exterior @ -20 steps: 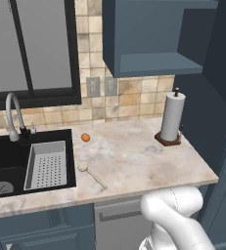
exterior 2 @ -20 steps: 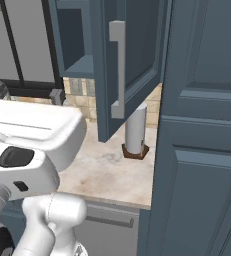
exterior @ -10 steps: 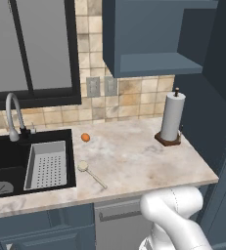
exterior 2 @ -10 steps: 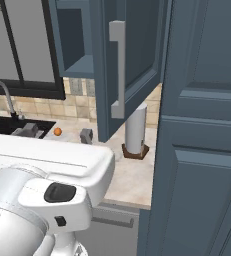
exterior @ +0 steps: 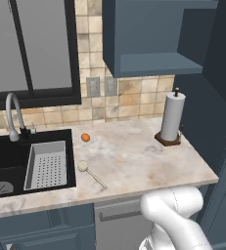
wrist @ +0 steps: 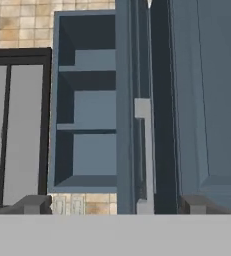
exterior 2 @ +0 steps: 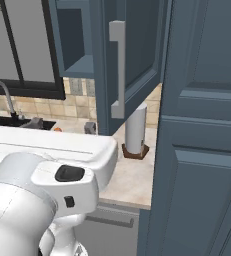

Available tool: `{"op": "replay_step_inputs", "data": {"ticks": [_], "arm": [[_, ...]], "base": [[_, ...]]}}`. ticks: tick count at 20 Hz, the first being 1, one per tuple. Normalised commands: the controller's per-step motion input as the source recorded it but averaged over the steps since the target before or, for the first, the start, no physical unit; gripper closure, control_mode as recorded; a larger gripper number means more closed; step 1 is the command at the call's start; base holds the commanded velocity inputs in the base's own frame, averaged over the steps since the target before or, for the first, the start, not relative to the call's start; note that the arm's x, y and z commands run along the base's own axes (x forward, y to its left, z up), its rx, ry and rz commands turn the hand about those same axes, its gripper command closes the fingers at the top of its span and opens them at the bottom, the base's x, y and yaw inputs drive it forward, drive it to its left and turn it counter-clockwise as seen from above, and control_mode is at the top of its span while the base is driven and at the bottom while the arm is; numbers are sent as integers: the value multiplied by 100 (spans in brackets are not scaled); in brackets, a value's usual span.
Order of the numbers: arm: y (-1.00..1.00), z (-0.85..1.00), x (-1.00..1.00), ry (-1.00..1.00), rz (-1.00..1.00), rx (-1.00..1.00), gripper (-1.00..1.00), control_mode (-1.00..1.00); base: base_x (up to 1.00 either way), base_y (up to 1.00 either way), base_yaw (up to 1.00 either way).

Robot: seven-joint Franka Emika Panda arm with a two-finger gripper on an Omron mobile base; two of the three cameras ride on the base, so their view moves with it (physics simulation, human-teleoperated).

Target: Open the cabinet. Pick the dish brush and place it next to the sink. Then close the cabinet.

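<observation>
The cabinet (exterior: pixel 151 41) hangs on the wall with its door (exterior 2: pixel 134 55) swung wide open and its silver bar handle (exterior 2: pixel 118 70) facing out. The shelves (wrist: pixel 89 125) are bare in the hand view, and the door (wrist: pixel 129 110) stands edge-on with its handle (wrist: pixel 146 150). On the counter right of the sink (exterior: pixel 7 168) lies the dish brush (exterior: pixel 90 174), cream head toward the basin. My gripper (wrist: pixel 116 204) is open, its fingertips (wrist: pixel 34 204) wide apart and holding nothing, some way back from the cabinet door.
A small orange ball (exterior: pixel 85 137) lies behind the brush. A paper towel roll (exterior: pixel 172 118) stands at the counter's right end, below the cabinet. The gooseneck faucet (exterior: pixel 12 114) and grey strainer tray (exterior: pixel 47 165) are at the sink. A tall blue-grey panel (exterior 2: pixel 202 130) rises on the right.
In the right base view my arm's white links have swung lower and nearer the camera. The brush, ball and cabinet door have stayed put.
</observation>
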Motion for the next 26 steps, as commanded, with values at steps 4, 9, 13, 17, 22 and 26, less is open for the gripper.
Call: {"op": "replay_step_inputs", "data": {"ticks": [4,9,13,17,22,26], "arm": [[0,-22,60,23,17,-3,-100,-100],[0,-3,34,13,15,-1,-100,-100],[-2,0,33,0,14,0,-100,-100],[0,0,37,0,16,0,-100,-100],[0,-5,27,0,14,0,-100,-100],[-2,-21,11,0,8,0,-100,-100]], "base": [[0,0,0],[0,0,0],[0,0,0],[0,0,0],[0,0,0],[0,0,0]]}}
